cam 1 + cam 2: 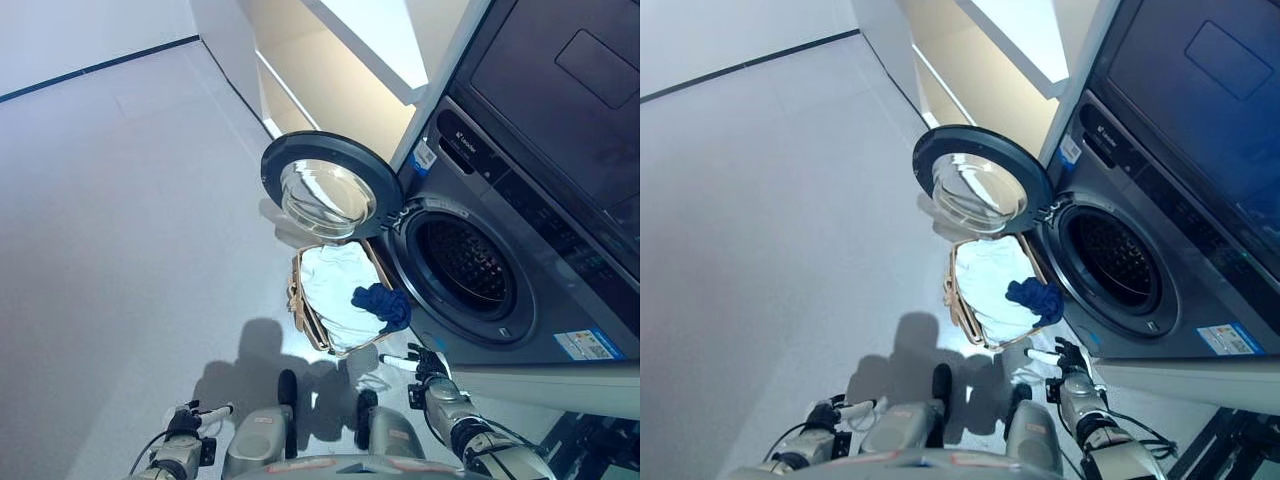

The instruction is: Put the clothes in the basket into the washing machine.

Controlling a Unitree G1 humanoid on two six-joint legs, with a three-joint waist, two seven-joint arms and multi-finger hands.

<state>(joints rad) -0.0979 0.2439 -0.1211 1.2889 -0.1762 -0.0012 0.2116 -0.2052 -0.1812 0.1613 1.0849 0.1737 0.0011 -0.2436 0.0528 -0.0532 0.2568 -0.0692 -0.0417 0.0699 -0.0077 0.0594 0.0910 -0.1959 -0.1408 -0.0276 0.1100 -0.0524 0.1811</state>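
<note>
Floor (120, 200): I see pale grey, smooth flooring, running to a white wall with a dark skirting line at the far left.
Basket (312, 322): I see a tan wicker laundry basket standing on the floor, just beside the washing machine.
Washing machine (540, 300): grey front-loader standing on the floor at my right, its round door (330, 186) swung open over the basket.

The open door (331, 187) hides the far end of the basket (310, 305), the washing machine (1160, 260) is cut off at the right edge, and the drum interior appears dark, its contents indiscernible.
</note>
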